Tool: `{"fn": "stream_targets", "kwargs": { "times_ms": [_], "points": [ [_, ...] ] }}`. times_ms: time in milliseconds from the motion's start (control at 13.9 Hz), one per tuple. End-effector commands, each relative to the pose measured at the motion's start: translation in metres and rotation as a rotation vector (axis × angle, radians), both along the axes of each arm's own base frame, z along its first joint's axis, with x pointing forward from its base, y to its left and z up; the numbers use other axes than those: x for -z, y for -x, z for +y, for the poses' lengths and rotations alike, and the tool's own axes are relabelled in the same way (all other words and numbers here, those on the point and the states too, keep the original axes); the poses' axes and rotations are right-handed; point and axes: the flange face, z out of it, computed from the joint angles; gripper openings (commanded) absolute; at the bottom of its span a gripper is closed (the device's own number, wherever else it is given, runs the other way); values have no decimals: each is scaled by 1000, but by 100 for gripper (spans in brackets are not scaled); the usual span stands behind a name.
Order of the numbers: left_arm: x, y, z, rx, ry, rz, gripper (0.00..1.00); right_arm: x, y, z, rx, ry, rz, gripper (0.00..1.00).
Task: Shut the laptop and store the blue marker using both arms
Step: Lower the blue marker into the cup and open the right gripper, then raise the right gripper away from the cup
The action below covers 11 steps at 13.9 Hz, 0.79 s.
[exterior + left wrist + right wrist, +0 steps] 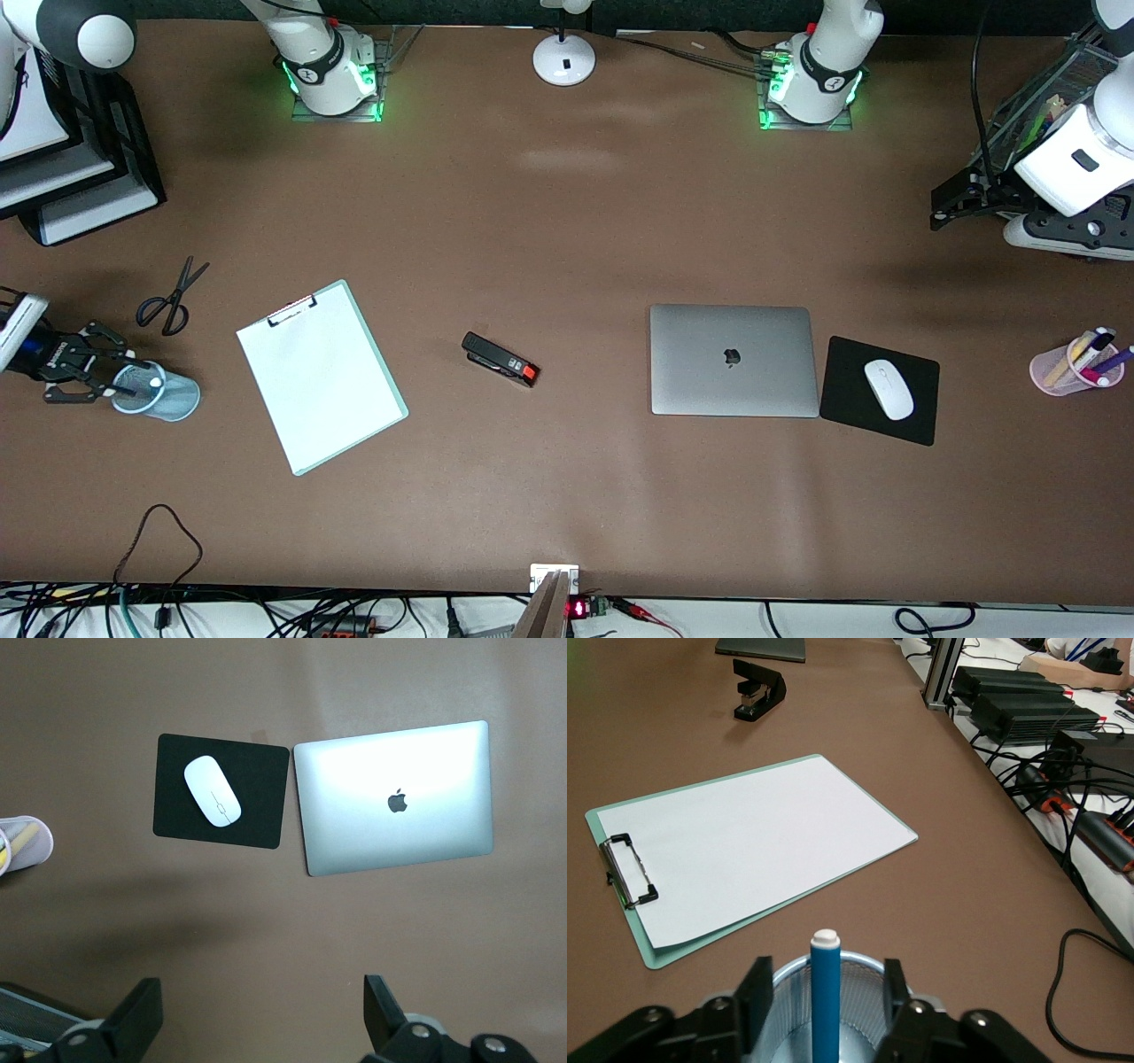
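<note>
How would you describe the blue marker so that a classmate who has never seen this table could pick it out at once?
Start at the clipboard, then go toward the right arm's end of the table to the blue mesh cup under the right gripper. The blue marker stands upright in that cup. It alone is bright blue with a whitish tip; the other pens sit in the pink cup.

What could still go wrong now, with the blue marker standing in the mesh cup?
1. The right end effector has its fingers apart around the blue marker; lifting crookedly may drag it out.
2. Its fingers straddle the light mesh cup, so a sideways move may tip it.
3. The scissors lie close by.
</note>
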Motion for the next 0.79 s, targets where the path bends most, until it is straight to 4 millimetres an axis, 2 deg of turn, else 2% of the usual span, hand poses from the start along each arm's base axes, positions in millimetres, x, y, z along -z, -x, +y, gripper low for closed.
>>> {"fn": "stream_targets", "kwargs": {
  "times_ms": [0,72,216,360,504,719],
  "points": [
    [-2,2,2,1,-10,4,100,-16,1,-2,-1,-6,11,100],
    [-2,2,2,0,-10,4,100,-33,-1,-2,13,0,15,100],
    [-2,2,3,0,-10,4,100,-51,0,6,16,-12,86,100],
    [-2,2,3,0,-10,4,100,-91,-6,13,30,8,135,100],
    [-2,2,3,0,-10,4,100,-132,-17,31,22,47,180,100],
    [-2,2,3,0,-10,4,100,-180,-20,59,29,87,259,100]
  ]
}}
